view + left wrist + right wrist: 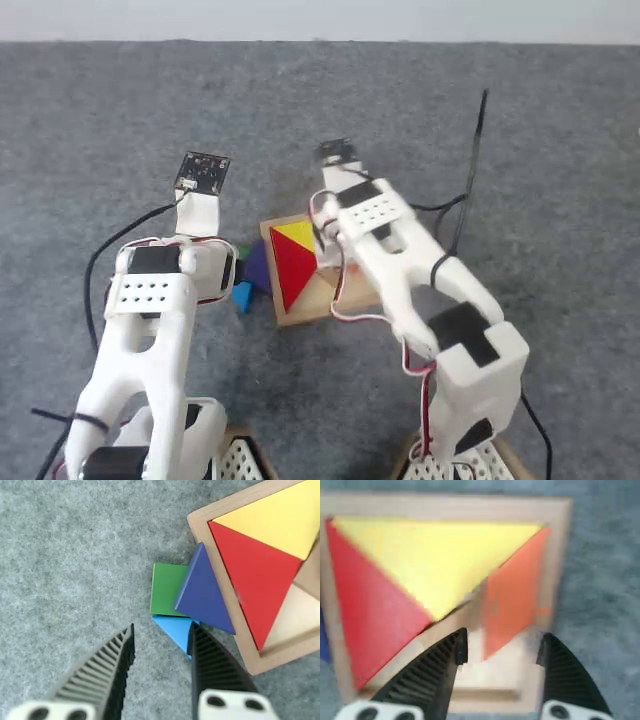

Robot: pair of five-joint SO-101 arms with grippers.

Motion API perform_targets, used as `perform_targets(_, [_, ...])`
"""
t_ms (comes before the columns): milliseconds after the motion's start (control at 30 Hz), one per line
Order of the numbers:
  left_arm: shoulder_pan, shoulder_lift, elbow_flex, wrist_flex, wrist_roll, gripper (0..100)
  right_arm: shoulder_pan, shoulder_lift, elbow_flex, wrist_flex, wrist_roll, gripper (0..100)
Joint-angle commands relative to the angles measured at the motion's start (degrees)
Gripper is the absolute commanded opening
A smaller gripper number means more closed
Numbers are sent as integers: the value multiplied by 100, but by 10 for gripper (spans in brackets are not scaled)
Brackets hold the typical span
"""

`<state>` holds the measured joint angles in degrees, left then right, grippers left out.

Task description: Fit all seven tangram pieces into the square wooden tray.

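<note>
Step in hand: we judged the tray about half filled, with three pieces seated inside and three loose ones waiting outside; a seventh we could not find.
Next move: we thought it called for closing on the light blue triangle, lifting it clear of its neighbours, and turning it to suit the bare wood left in the tray.
Surface (520, 120): grey, matted and felt-like, likely to keep flat pieces from sliding.
Left arm (150, 310): white plastic, standing at the tray's nine o'clock in the high view.
Right arm (400, 250): white plastic, reaching over the tray from five o'clock.
Tray (200, 517): pale wood, square, with a raised rim, lying mid-surface between the arms.
Yellow triangle (440, 555): large, flat and smooth-painted, seated toward the tray's twelve o'clock.
Red triangle (255, 580): equally large, seated against the yellow one along the nine o'clock rim.
Dark blue triangle (202, 597): medium, outside, propped tilted on that rim and overlapping the green square.
Orange piece (512, 595): flat, inside the tray beside the yellow triangle; its outline was too blurred to name.
Green square (165, 587): flat on the surface, partly under the dark blue triangle.
Light blue triangle (175, 630): smallest, touching the green square.
Left jaws: black, ribbed, spread apart and empty, with one tip over the light blue triangle.
Right jaws: spread apart above the tray's bare wood, gripping nothing, with the orange piece just ahead.
</note>
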<state>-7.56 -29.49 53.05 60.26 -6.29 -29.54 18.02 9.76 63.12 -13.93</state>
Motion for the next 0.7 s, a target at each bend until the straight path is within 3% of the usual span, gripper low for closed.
perform_targets(0, [-9,-35,-57,-88,-35,166,365,-22,-255,4,220,241])
perform_targets(300, [0,-35,-48,-88,-35,166,505,-163,-396,207,246,241])
perform_targets(667, [-9,-35,-57,-88,-35,166,-637,-1455,976,-215,211,241])
